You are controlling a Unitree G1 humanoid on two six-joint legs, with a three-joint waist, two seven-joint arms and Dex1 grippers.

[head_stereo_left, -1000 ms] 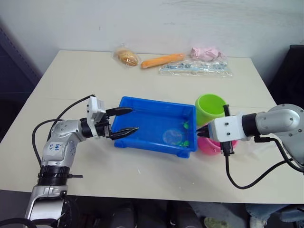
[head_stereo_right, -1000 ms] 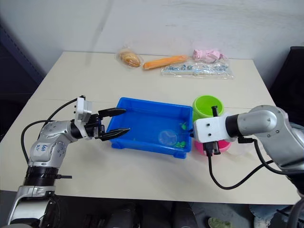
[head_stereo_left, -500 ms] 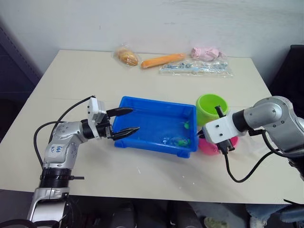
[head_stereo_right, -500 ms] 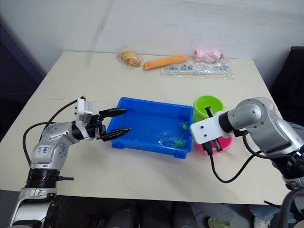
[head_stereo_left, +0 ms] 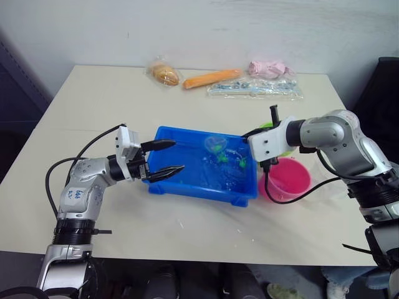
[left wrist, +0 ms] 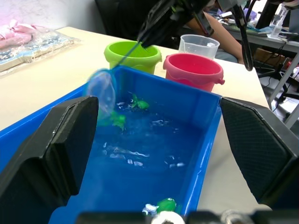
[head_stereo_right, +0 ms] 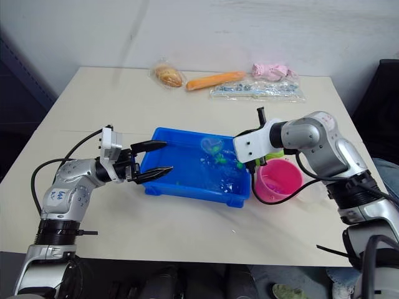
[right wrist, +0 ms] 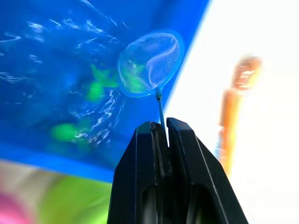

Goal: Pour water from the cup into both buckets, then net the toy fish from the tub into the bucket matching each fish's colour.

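Currently your right gripper (right wrist: 161, 128) pinches the light, whippy net (right wrist: 149, 63) by its thin stick above the tub (head_stereo_left: 187, 187), while your left gripper (head_stereo_left: 163, 157) gapes at the tub's end wall.

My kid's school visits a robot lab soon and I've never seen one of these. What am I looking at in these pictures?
A two-armed robot at a table. Two pictures come from cameras on its head, looking down; two from cameras on its wrists. The right gripper is shut on the stick of a small net, raised over a blue tub of water with green toy fish. The left gripper is open at the tub's end. Beside the tub stand a green bucket, a pink bucket and a clear cup. Packaged items lie at the far edge.
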